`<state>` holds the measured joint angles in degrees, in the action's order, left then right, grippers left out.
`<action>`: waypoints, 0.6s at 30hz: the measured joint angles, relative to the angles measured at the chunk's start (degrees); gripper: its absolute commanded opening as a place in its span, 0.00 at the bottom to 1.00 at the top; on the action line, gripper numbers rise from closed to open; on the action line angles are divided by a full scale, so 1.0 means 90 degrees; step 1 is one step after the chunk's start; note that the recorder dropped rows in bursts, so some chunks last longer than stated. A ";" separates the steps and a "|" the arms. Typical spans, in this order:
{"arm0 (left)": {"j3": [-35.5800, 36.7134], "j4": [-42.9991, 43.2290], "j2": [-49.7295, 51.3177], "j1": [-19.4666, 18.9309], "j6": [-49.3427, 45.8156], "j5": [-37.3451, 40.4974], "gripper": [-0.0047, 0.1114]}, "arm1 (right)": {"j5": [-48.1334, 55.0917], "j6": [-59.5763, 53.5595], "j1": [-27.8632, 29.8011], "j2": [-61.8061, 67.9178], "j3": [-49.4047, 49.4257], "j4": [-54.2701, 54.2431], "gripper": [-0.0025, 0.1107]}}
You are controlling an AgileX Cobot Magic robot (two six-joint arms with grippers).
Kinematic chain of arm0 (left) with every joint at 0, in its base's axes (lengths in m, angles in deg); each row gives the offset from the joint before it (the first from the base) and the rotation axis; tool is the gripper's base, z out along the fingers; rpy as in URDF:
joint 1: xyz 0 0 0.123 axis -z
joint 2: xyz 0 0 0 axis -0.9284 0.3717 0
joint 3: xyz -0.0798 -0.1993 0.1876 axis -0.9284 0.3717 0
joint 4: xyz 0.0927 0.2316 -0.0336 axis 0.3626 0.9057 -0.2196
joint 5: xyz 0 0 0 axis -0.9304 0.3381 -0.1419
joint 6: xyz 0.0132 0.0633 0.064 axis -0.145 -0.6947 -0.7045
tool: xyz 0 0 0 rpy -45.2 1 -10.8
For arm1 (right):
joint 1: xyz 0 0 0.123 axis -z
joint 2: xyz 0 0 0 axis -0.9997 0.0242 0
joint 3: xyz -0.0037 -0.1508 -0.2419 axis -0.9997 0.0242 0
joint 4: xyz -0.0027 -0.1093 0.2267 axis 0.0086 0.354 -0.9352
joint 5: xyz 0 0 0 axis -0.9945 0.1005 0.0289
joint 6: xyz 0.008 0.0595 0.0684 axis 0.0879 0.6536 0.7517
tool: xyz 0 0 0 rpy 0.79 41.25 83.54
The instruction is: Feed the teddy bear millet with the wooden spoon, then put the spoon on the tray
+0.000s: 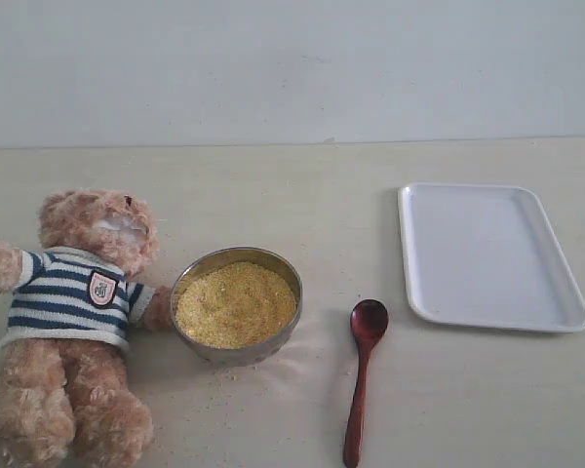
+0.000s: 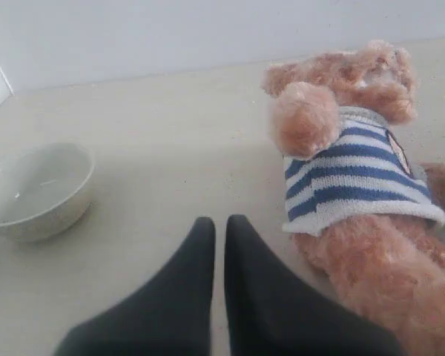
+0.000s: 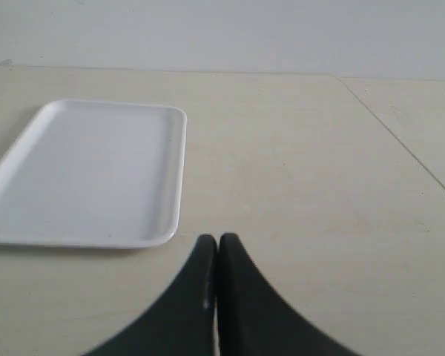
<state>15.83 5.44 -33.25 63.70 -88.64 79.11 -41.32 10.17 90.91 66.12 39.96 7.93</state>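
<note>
The left fingers (image 2: pixel 196 256) are seen drawn together, with only a thin slit left between the dark tips, and nothing is held by them. They are poised above the table (image 2: pixel 163 126), just beside the teddy bear (image 2: pixel 356 174), which is laid on its back with one round paw raised. A pale bowl (image 2: pixel 37 194) is seen further off on the other side of these fingers.

The right fingers (image 3: pixel 200 271) are pressed tip to tip (no gap can be made out), and nothing is gripped. Close to their tips, the near corner of the white tray (image 3: pixel 89 170) is found, set flat on the table.

In the exterior view, the teddy bear (image 1: pixel 68 297) is placed at the left, with its head turned toward the far wall and its striped shirt and badge facing up. One arm is stretched out to the metal bowl (image 1: pixel 239 353), touching it or very nearly so. The bowl is heaped with yellow millet (image 1: pixel 236 304), and a few loose grains are scattered on the table (image 1: pixel 322 195) around it. The wooden spoon (image 1: pixel 359 390) is laid on the table between the bowl and the tray (image 1: pixel 487 253), clear of both, with its scoop pointed away and its handle run toward the near edge. The tray is set at the right.
</note>
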 measured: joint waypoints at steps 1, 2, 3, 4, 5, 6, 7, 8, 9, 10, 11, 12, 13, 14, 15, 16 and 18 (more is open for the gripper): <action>0.0000 0.0000 0.0000 0.0000 0.0000 0.0000 0.08 | 0.0000 0.0000 0.0000 0.0000 0.0000 0.0000 0.02; 0.0000 0.0000 0.0000 0.0000 0.0000 0.0000 0.08 | 0.0000 0.0000 0.0000 0.0000 0.0000 0.0000 0.02; 0.0000 0.0021 0.0000 0.0000 -0.0026 0.0000 0.08 | 0.0000 0.0000 0.0000 0.0000 0.0000 0.0000 0.02; 0.0000 0.0125 0.0000 0.0000 -0.0091 0.0000 0.08 | 0.0000 0.0000 0.0000 0.0000 0.0000 0.0000 0.02; 0.0000 0.0261 0.0000 0.0000 -0.0162 0.0000 0.08 | 0.0000 0.0000 0.0000 0.0000 0.0000 0.0000 0.02; 0.0000 0.0416 0.0000 0.0000 -0.0246 -0.0043 0.08 | 0.0000 0.0000 0.0000 0.0000 0.0000 0.0000 0.02; 0.0000 0.0513 0.0000 0.0000 -0.0279 -0.0119 0.08 | 0.0000 0.0000 0.0000 0.0000 0.0000 0.0000 0.02; 0.0000 0.0513 0.0000 0.0000 -0.0293 -0.0228 0.08 | 0.0000 0.0000 0.0000 0.0000 0.0000 0.0000 0.02; 0.0000 0.0325 0.0000 0.0000 -0.0258 -0.0407 0.08 | 0.0000 0.0000 0.0000 0.0000 0.0000 0.0000 0.02; 0.0000 0.0034 0.0000 0.0000 -0.0130 -0.0618 0.08 | 0.0000 0.0000 0.0000 0.0000 0.0000 0.0000 0.02; 0.0000 -0.0386 0.0000 0.0000 0.0038 -0.0786 0.08 | 0.0000 0.0000 0.0000 0.0000 0.0000 0.0000 0.02; 0.0000 -0.0823 0.0000 0.0000 0.0189 -0.0995 0.08 | 0.0000 0.0000 0.0000 0.0000 0.0000 0.0000 0.02; 0.0000 -0.1207 0.0000 0.0000 0.0291 -0.1207 0.08 | 0.0000 0.0000 0.0000 0.0000 0.0000 0.0000 0.02; 0.0000 -0.1468 0.0000 0.0000 0.0339 -0.1424 0.08 | 0.0000 0.0000 0.0000 0.0000 0.0000 0.0000 0.02; 0.0000 -0.1754 0.0000 0.0000 0.0381 -0.1642 0.08 | 0.0000 0.0000 0.0000 0.0000 0.0000 0.0000 0.02; 0.0000 -0.1990 0.0000 0.0000 0.0407 -0.1841 0.08 | 0.0000 0.0000 0.0000 0.0000 0.0000 0.0000 0.02; 0.0000 -0.2259 0.0000 0.0000 0.0434 -0.2111 0.08 | 0.0000 0.0000 0.0000 0.0000 0.0000 0.0000 0.02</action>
<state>15.83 -14.89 -33.25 63.70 -84.74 60.11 -41.32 10.17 90.91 66.12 39.96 7.93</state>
